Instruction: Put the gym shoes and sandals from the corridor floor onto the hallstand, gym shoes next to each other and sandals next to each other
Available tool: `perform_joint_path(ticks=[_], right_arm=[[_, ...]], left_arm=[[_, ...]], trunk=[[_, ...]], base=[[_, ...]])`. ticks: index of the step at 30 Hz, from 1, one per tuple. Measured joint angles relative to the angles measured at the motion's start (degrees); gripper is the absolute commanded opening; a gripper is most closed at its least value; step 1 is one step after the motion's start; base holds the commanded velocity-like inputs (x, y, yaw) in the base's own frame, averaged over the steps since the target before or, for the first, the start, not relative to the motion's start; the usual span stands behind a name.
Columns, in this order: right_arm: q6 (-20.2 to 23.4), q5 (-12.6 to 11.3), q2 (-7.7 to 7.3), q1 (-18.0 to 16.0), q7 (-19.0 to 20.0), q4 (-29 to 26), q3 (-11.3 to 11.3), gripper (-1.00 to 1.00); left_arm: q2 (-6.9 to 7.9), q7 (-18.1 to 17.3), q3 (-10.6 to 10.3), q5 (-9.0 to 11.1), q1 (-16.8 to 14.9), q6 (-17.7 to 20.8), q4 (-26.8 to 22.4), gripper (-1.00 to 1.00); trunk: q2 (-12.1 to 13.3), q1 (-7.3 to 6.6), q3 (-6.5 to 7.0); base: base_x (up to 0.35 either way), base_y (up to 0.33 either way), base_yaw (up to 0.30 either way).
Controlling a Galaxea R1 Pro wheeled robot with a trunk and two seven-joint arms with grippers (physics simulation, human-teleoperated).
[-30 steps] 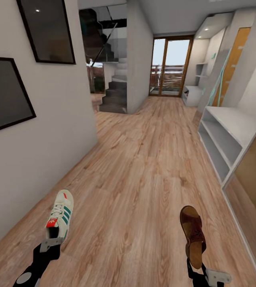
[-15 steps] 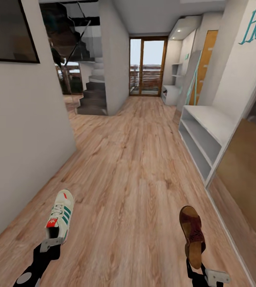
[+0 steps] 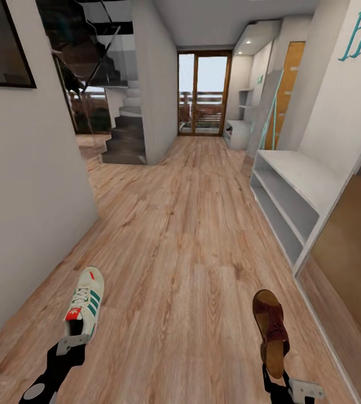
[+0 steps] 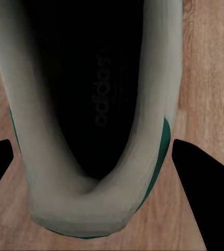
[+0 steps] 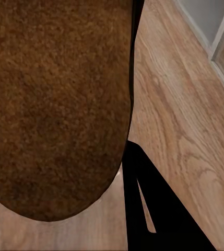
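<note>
A white gym shoe (image 3: 85, 303) with green stripes is held by its heel in my left gripper (image 3: 71, 343), low at the left over the corridor floor (image 3: 186, 252). The left wrist view looks into the gym shoe (image 4: 91, 104), with black fingers (image 4: 203, 183) on either side of its heel. My right gripper (image 3: 275, 377) is shut on the heel end of a brown sandal (image 3: 271, 328), toe pointing ahead. In the right wrist view the sandal (image 5: 54, 104) has one dark finger (image 5: 148, 209) beside it. The light grey hallstand (image 3: 304, 177) stands ahead along the right wall.
A white wall (image 3: 23, 185) runs close on the left. A light-framed wardrobe panel (image 3: 354, 252) stands near on the right, just before the hallstand. Farther on are a staircase (image 3: 125, 134), a glass door (image 3: 202, 92) and a white unit (image 3: 237, 133). Open floor lies ahead.
The whole view has shifted: the camera has moved down the corridor, and the hallstand now sits nearer and lower in the picture. Both grippers keep hold of their shoes.
</note>
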Motion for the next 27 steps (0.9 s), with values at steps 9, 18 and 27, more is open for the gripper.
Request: perform_joint_path(ticks=[9,18,27], right_arm=[[0.0,0.1,-0.07,0.0,0.0,0.2,0.0,-1.0],[0.0,0.0,-0.07,0.0,0.0,1.8,0.0,-1.0],[0.0,0.1,-0.07,0.0,0.0,1.8,0.1,-1.0]], left_arm=[[0.0,0.0,0.0,0.0,0.0,0.0,0.0,-1.0],[0.0,0.0,0.0,0.1,0.0,0.0,0.0,-1.0],[0.05,0.0,0.0,0.1,0.0,0.0,0.0,-1.0]], trunk=[[0.0,0.0,0.0],[0.0,0.0,0.0],[0.0,0.0,0.0]], base=[[0.339,0.0,0.0],[0.339,0.0,-0.041],[0.339,0.0,-0.264]])
